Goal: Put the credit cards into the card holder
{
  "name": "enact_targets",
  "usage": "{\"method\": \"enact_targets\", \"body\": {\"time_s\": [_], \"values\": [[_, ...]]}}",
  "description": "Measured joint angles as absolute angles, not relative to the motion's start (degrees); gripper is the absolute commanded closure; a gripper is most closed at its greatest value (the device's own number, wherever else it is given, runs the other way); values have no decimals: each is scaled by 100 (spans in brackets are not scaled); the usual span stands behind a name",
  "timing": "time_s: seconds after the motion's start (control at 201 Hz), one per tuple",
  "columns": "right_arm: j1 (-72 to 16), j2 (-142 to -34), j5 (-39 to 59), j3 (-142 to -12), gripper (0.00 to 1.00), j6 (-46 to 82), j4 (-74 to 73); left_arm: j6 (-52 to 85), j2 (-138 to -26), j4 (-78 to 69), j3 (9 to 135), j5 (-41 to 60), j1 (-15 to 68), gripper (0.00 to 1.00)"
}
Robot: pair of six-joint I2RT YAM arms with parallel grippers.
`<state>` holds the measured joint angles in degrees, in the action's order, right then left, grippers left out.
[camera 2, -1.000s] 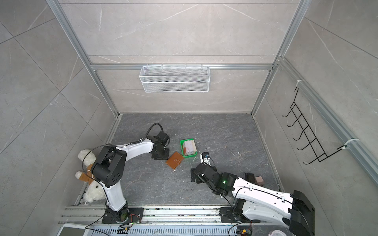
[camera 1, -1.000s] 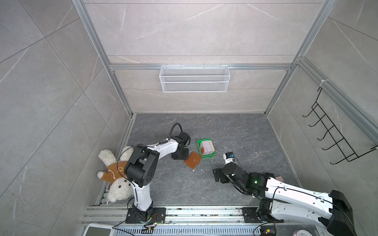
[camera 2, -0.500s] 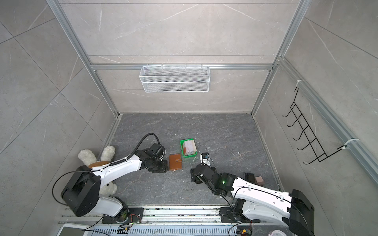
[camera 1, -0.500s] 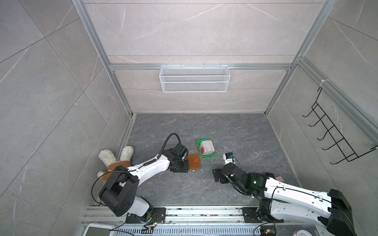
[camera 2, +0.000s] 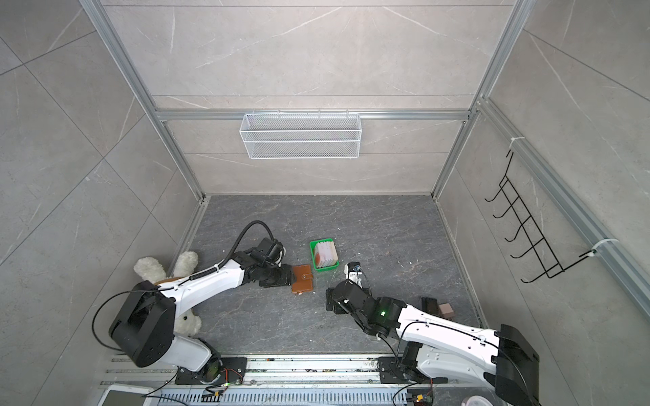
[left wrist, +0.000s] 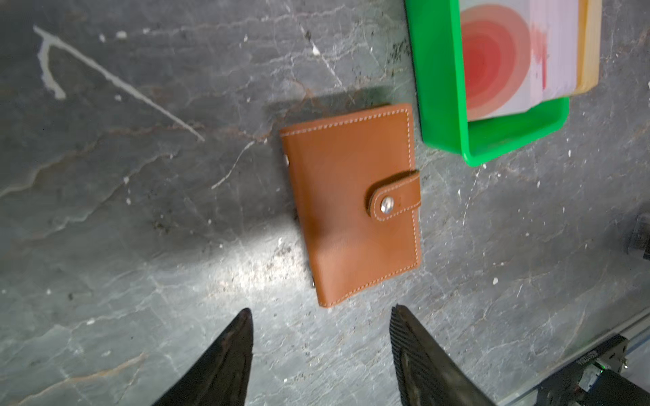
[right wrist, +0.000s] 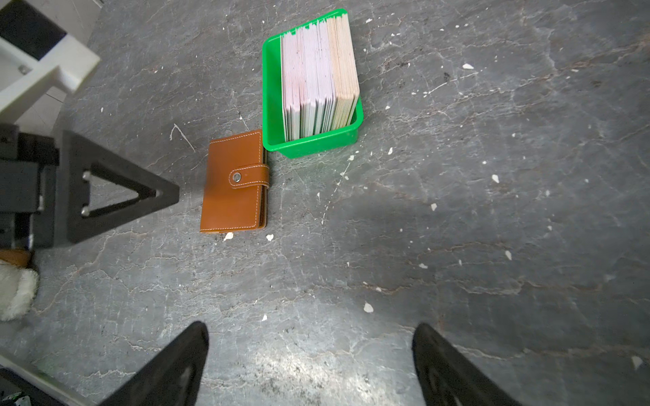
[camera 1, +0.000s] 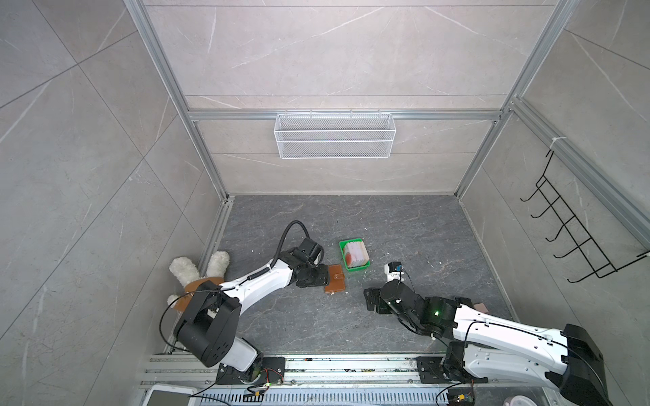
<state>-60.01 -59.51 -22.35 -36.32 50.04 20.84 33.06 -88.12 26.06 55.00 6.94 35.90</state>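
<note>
Underneath, a dark grey veined stone desk (right wrist: pixel 457 211) is enclosed by pale marbled wall panels (camera 1: pixel 316 52). The left gripper (left wrist: pixel 322 311) is held apart and empty; the tan card holder (left wrist: pixel 351 204) lies snapped shut just ahead of its tips. Beyond it, the credit cards (right wrist: pixel 316 81) are stood on edge in a green tray (right wrist: pixel 313 144). The right gripper (right wrist: pixel 311 327) is spread wide, empty, well back from both.

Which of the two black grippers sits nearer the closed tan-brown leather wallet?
The left gripper: its open jaws sit just beside the tan-brown leather wallet; the right gripper hovers farther off.
</note>
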Motion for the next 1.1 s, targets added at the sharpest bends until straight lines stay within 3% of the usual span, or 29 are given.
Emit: {"method": "enact_targets", "body": {"time_s": [0.139, 0.304, 1.095], "values": [[-6001, -5922, -2261, -3629, 8, 5039, 2121, 3297, -9312, 2582, 5959, 460, 3586, 44], [-6001, -5902, -2298, -3621, 8, 5043, 2123, 3251, -9789, 2569, 6292, 279, 3586, 45], [-6005, -5905, -2340, -3610, 8, 5107, 2231, 3153, -11050, 2779, 7338, -460, 3583, 33]]}}
